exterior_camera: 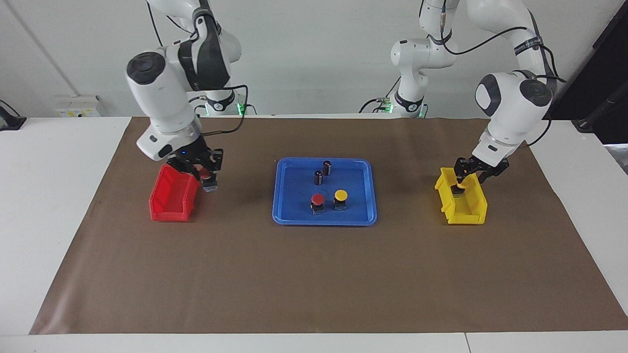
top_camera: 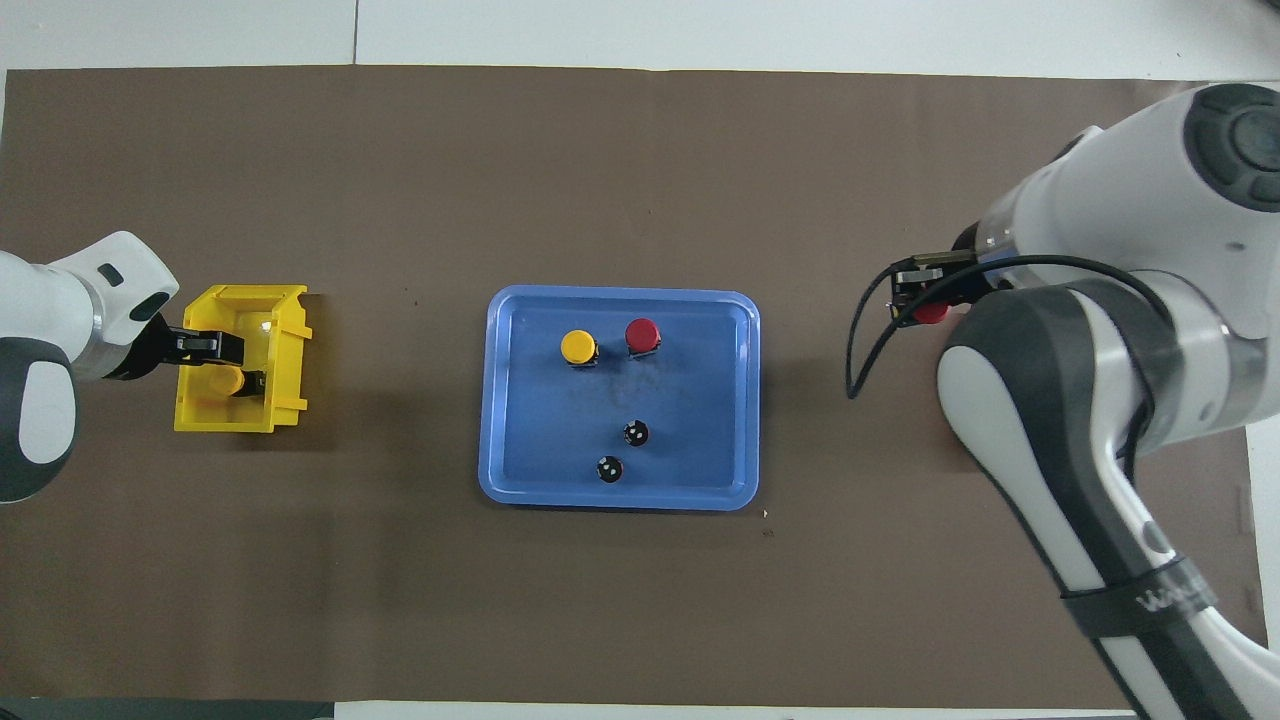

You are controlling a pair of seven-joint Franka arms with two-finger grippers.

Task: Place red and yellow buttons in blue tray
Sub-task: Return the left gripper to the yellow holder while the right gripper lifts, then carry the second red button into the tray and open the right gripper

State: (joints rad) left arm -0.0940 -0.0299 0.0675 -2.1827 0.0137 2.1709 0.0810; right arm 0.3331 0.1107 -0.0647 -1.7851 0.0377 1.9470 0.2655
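- Blue tray sits in the middle of the brown mat, seen from across the table.
- Two buttons stand in the tray, a red button and a yellow button, side by side at the edge farther from the robots.
- Two dark cylinders stand in the tray too, nearer to the robots.
- Right gripper is up in the air over the mat, just beside the red bin, on the tray's side of it.
- It is clamped on a second red button.
- Left gripper is above the yellow bin, over a second yellow button. It is not squeezing the button.

- From above, the tray holds the red button and yellow button side by side, with the dark cylinders closer to the robots.
- Right gripper holds the second red button over the mat, between the tray and the right arm's end of the table.
- Left gripper hovers over the yellow bin, with the second yellow button below its fingers.
- The right arm hides the red bin here.
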